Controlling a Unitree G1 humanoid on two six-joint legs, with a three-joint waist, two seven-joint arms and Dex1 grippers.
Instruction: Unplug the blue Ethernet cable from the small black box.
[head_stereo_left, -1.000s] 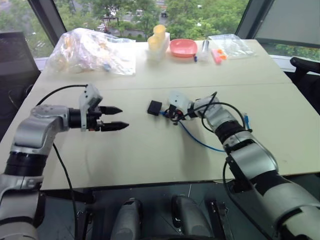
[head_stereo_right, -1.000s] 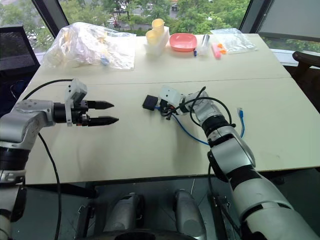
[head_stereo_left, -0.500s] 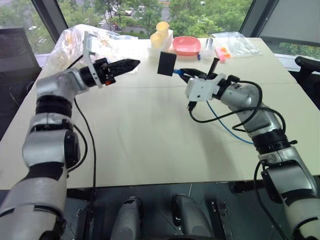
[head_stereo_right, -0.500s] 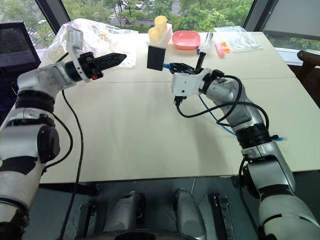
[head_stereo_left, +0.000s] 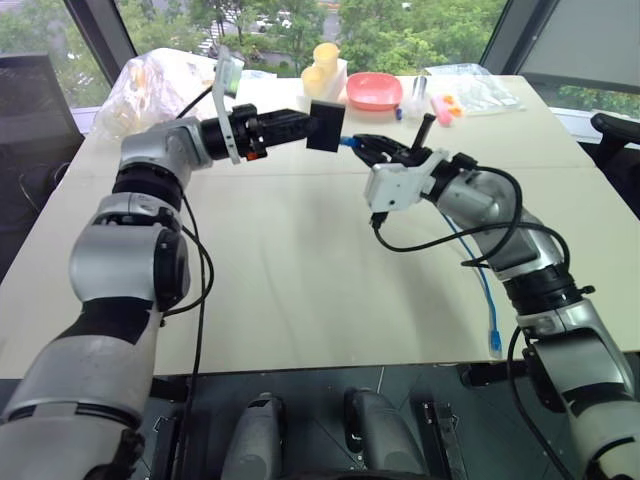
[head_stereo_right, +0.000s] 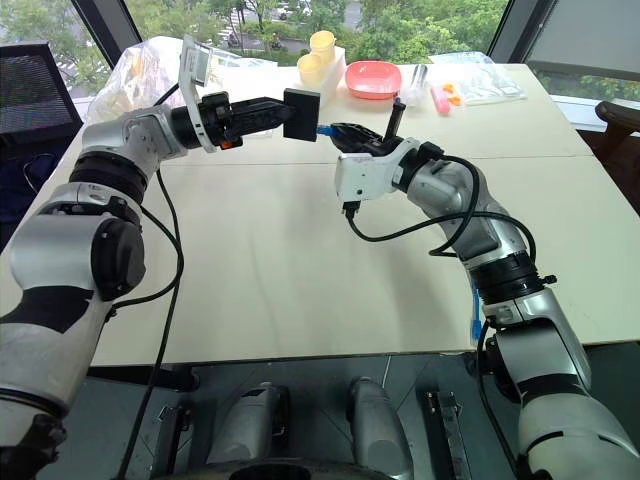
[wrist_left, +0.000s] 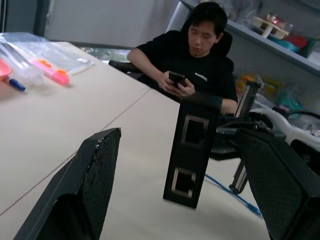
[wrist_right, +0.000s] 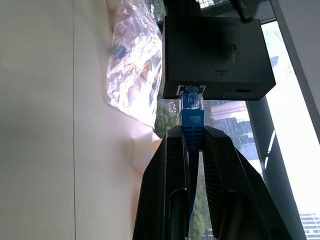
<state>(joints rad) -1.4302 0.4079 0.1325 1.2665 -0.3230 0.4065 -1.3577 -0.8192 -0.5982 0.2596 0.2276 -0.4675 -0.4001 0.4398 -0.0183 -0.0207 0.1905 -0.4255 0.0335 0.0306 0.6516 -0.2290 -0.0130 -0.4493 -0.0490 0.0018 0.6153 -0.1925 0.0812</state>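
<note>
Box (head_stereo_left: 326, 126) held aloft over table (head_stereo_left: 300, 300), cable (wrist_right: 192, 115) plugged in, pinched by right gripper (wrist_right: 192, 137) — left gripper (wrist_left: 185, 170) spread wide. Close onto box squarely — then pull straight apart.

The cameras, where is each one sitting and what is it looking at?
Head cameras: two eyes high on the robot's head, looking down over the table; both arms show, with the left gripper at the small black box.
Left wrist camera: on the left arm, looking between two open fingers at the box and a seated person.
Right wrist camera: on the right arm, looking along the right gripper, shut on the blue Ethernet cable, plugged into the box.
Shared: all see the box and cable.
</note>
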